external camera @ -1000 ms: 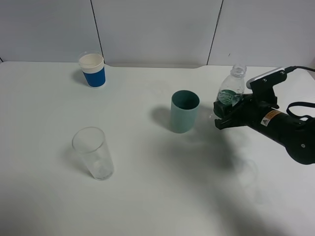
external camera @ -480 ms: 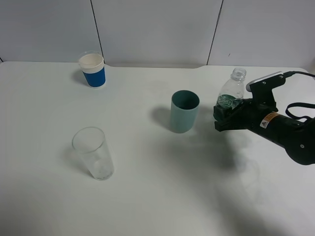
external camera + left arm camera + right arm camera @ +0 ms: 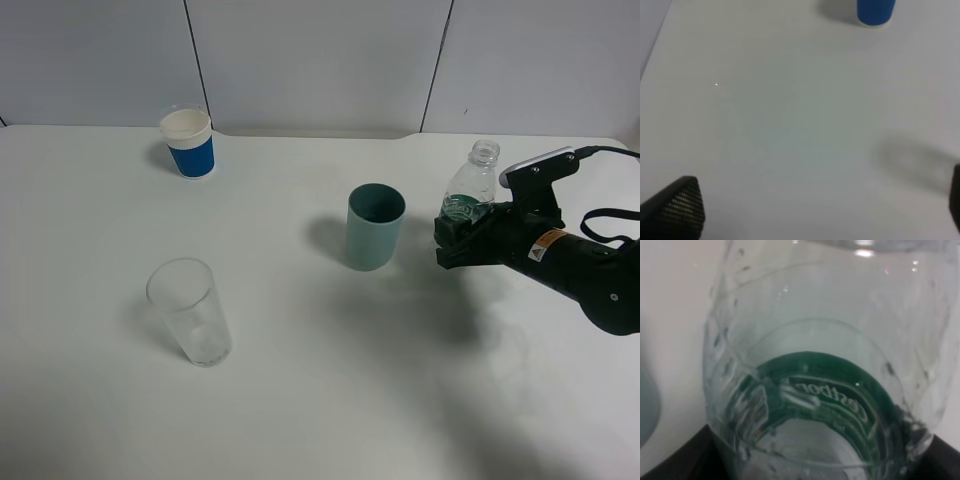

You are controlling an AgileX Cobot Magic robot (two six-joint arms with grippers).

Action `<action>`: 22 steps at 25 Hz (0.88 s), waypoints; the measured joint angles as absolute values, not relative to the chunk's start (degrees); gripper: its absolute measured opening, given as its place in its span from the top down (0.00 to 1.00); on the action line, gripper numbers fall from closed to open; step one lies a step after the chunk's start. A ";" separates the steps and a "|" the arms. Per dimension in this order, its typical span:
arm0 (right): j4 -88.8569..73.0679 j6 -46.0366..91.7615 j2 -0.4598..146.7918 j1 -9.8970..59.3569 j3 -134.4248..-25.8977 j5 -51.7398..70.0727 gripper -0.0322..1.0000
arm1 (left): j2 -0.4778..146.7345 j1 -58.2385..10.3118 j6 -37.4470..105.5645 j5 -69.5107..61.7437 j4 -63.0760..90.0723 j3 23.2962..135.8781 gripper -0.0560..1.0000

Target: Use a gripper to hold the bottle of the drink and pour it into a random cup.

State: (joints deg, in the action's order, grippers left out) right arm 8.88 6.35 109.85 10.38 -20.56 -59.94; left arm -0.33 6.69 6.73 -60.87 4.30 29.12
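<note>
The bottle of the drink [image 3: 470,188] is clear, with a green label and no cap. It stands nearly upright on the table in my right gripper [image 3: 460,236], which is shut on its lower body. It fills the right wrist view as the bottle [image 3: 815,385], with black jaw parts at both lower corners. The teal cup [image 3: 376,226] stands on the table just left of the bottle, apart from it; a sliver of the cup [image 3: 646,405] shows in the right wrist view. My left gripper [image 3: 825,205] is open over bare table, with both fingertips [image 3: 677,207] visible.
A white paper cup with a blue band [image 3: 188,142] stands at the back left and shows as the blue cup [image 3: 875,10] in the left wrist view. A clear glass tumbler [image 3: 189,311] stands front left. The white table [image 3: 320,400] meets a grey wall behind.
My right gripper has levelled a little with the bottle in it, and the bottle's top now sits slightly lower. Over the last half second almost nothing has moved.
</note>
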 joint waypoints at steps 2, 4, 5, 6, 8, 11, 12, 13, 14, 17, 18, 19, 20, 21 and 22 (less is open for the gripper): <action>8.88 6.35 109.85 10.38 -20.56 -59.94 0.41 | -0.33 6.69 6.73 -60.87 4.30 29.12 0.01; 8.88 6.35 109.85 10.38 -20.56 -59.94 0.41 | -0.33 6.69 6.73 -60.87 4.30 29.12 0.01; 8.88 6.35 109.85 10.38 -20.56 -59.94 0.41 | -0.33 6.69 6.73 -60.87 4.30 29.12 0.01; 8.88 6.35 109.85 10.38 -20.56 -59.94 0.41 | -0.33 6.69 6.73 -60.87 4.30 29.12 0.01; 8.88 6.35 109.85 10.38 -20.56 -59.94 0.34 | -0.33 6.69 6.73 -60.87 4.30 29.12 0.01; 8.88 6.18 109.85 10.38 -20.56 -61.08 0.18 | -0.33 6.69 6.73 -60.87 4.30 29.12 0.01; 8.88 6.18 109.85 10.38 -20.56 -61.81 0.14 | -0.33 6.69 6.73 -60.87 4.30 29.12 0.01; 8.88 6.18 109.85 10.38 -20.56 -62.53 0.11 | -0.33 6.69 6.73 -60.87 4.30 29.12 0.01; 8.88 6.18 109.85 10.38 -20.56 -63.08 0.10 | -0.33 6.69 6.73 -60.87 4.30 29.12 0.01; 8.94 6.18 109.85 10.38 -20.56 -63.39 0.09 | -0.33 6.69 6.73 -60.87 4.30 29.12 0.01; 9.00 6.18 109.85 10.38 -20.56 -63.39 0.09 | -0.33 6.69 6.73 -60.87 4.30 29.12 0.01; 9.20 6.18 109.85 10.38 -20.56 -63.39 0.08 | -0.33 6.69 6.73 -60.87 4.30 29.12 0.01; 9.31 6.18 109.85 10.38 -20.56 -63.39 0.08 | -0.33 6.69 6.73 -60.87 4.30 29.12 0.01; 9.52 6.18 109.85 10.38 -20.56 -63.39 0.08 | -0.33 6.69 6.73 -60.87 4.30 29.12 0.01; 9.52 6.18 109.85 10.38 -20.56 -63.39 0.08 | -0.33 6.69 6.73 -60.87 4.30 29.12 0.01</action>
